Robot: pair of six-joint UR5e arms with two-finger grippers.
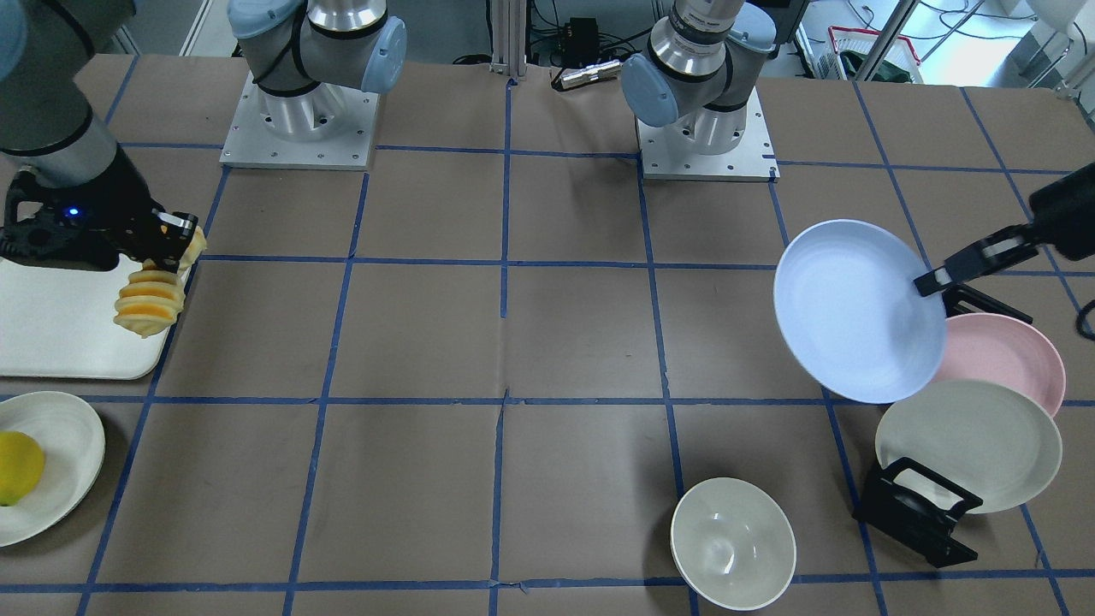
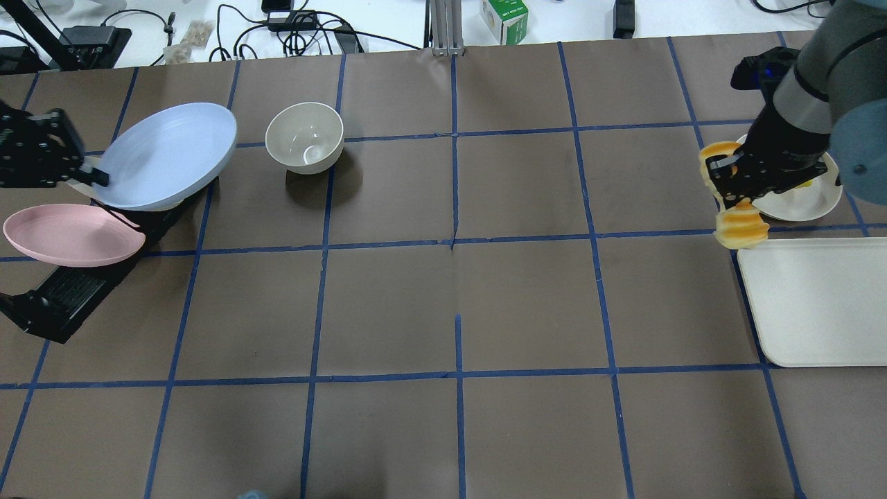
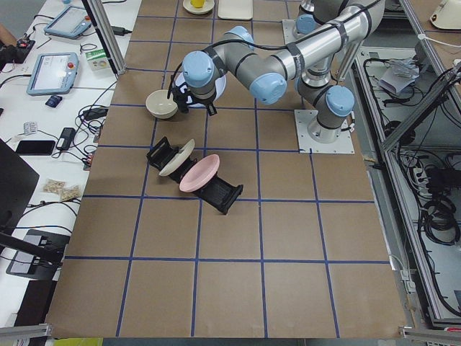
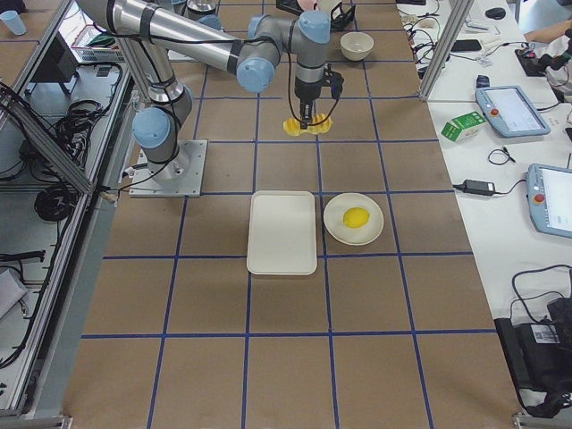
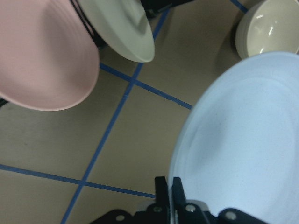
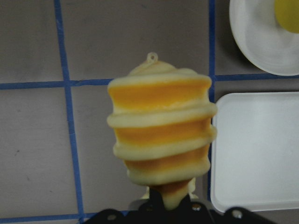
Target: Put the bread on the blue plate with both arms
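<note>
My right gripper is shut on the middle of the bread, a yellow-orange ridged loaf that hangs below the fingers in the air, close to the white tray's corner. The bread fills the right wrist view and shows in the overhead view. My left gripper is shut on the rim of the blue plate and holds it tilted above the table beside the plate rack. The plate also shows in the overhead view and the left wrist view.
A pink plate and a cream plate sit in a black rack. A cream bowl stands near the front. A white tray and a white plate with a yellow-green fruit lie on the right arm's side.
</note>
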